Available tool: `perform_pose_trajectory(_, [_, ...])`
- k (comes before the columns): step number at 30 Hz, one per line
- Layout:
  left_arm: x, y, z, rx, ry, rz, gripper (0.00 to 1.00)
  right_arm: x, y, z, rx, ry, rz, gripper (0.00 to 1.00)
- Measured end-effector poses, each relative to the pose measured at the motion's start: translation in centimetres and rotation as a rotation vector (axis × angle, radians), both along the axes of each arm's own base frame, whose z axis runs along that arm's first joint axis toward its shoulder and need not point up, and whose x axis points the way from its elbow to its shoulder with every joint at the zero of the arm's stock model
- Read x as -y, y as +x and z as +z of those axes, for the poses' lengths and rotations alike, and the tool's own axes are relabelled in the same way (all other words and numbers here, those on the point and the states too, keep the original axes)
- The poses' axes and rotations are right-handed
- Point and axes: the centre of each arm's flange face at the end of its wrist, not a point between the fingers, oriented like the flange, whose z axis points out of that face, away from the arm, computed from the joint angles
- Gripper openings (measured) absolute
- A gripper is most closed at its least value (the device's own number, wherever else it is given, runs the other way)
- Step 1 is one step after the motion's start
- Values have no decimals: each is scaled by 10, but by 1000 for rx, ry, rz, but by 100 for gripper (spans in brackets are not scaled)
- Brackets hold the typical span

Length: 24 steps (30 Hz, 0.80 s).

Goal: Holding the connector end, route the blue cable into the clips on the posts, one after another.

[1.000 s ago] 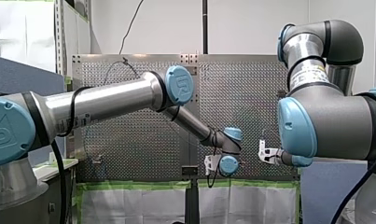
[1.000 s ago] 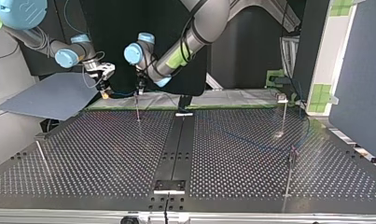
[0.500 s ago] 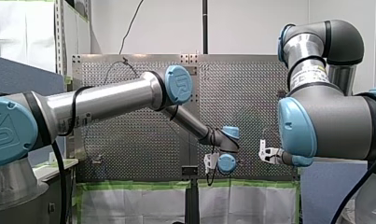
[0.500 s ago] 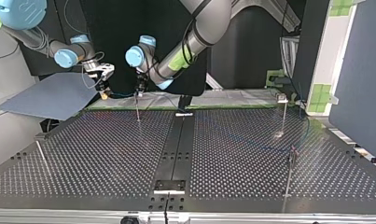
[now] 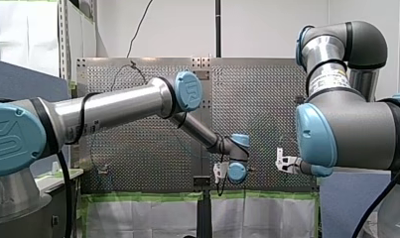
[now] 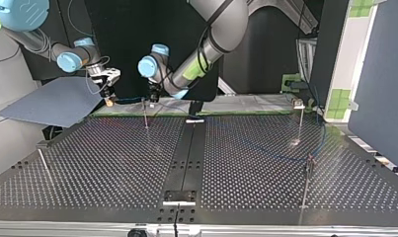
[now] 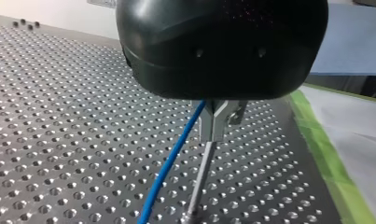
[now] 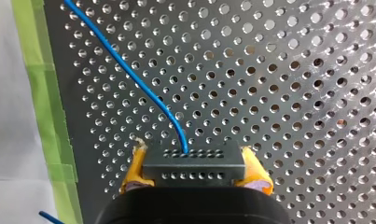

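Now my right hand (image 8: 195,173) is clamped on the connector (image 8: 195,163), with the blue cable (image 8: 129,74) running ahead. My left hand (image 6: 152,95) hovers over a clip (image 7: 218,122) on a post (image 7: 199,182), and I cannot tell its grip.

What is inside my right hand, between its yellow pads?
A black connector sits between the right hand's pads, with the blue cable leaving its front. The hand's body covers the connector's rear.
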Motion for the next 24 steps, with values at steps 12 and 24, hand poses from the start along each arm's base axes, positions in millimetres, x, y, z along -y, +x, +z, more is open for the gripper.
perform_pose_trajectory(12, [-16,33,3,9,-13,8,0,7,0,4,3,-17,4,0])
perform_pose_trajectory(24, [-19,43,-42,-37,-56,-53,0,14,3,8,9,-62,9,0])
